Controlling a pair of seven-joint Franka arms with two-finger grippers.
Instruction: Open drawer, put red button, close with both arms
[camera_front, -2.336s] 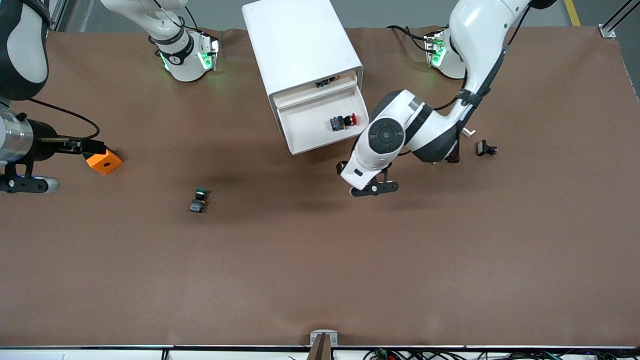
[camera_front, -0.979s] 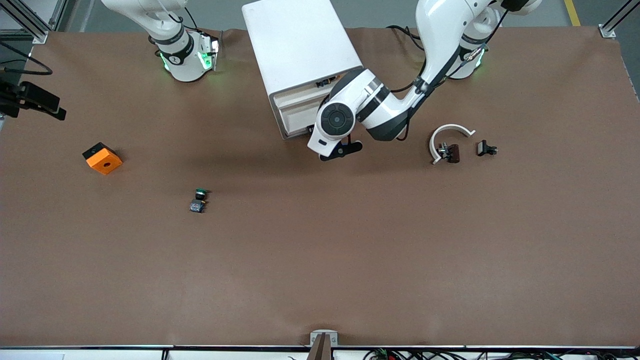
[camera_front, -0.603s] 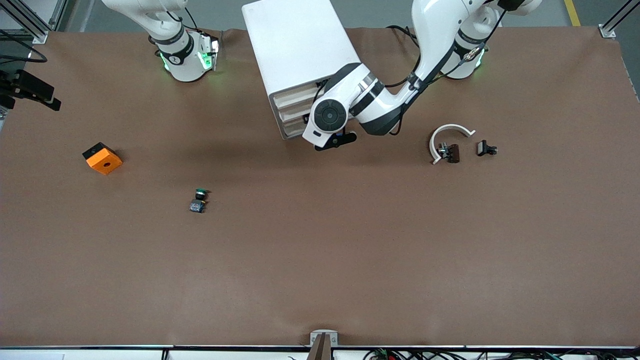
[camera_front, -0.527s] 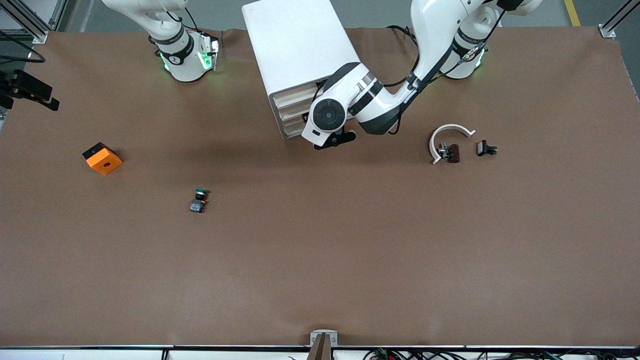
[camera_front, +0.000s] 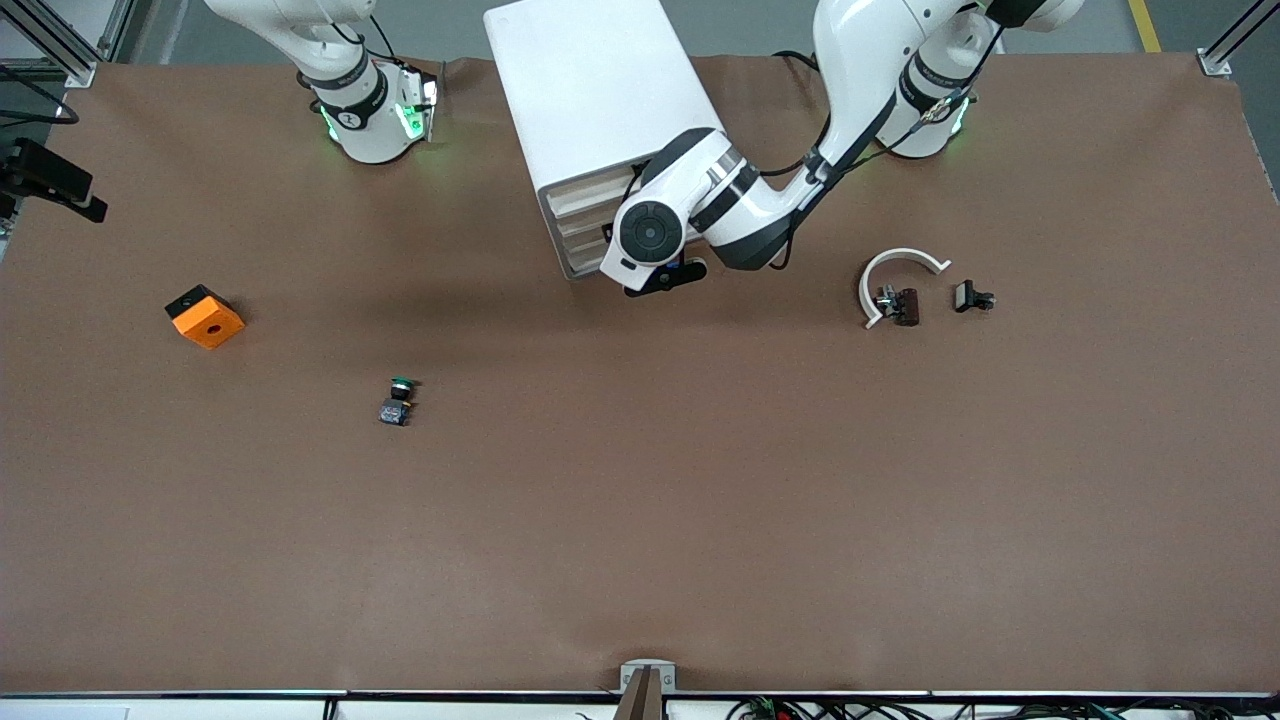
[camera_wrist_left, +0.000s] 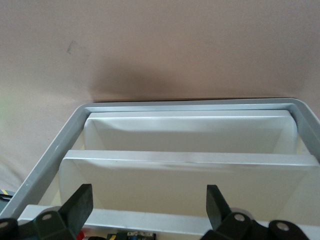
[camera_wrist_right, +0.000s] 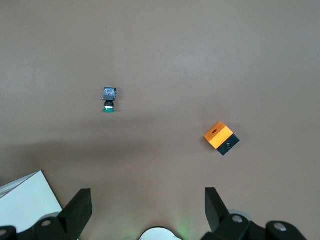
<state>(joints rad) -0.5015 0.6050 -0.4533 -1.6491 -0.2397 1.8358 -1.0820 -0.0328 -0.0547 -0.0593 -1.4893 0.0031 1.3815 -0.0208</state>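
Observation:
The white cabinet (camera_front: 600, 90) stands at the table's edge by the arms' bases, and its cream drawer fronts (camera_front: 583, 225) are nearly flush. In the left wrist view one drawer (camera_wrist_left: 150, 220) still stands out by a narrow gap. A sliver of the red button (camera_wrist_left: 131, 235) shows inside it. My left gripper (camera_front: 662, 277) is open and empty against the cabinet's front, its jaws (camera_wrist_left: 147, 200) spread wide across the drawers. My right gripper (camera_front: 60, 185) waits, open and empty (camera_wrist_right: 147, 200), high over the right arm's end of the table.
An orange cube (camera_front: 205, 316) and a green-capped button (camera_front: 398, 400) lie toward the right arm's end; both show in the right wrist view (camera_wrist_right: 221, 138) (camera_wrist_right: 109, 99). A white curved piece (camera_front: 900, 268), a small dark part (camera_front: 905, 305) and a black clip (camera_front: 972, 297) lie toward the left arm's end.
The wide-open drawer with the red button has been pushed in by my left gripper until almost shut. My right gripper has risen and drawn away from the orange cube toward the table's end.

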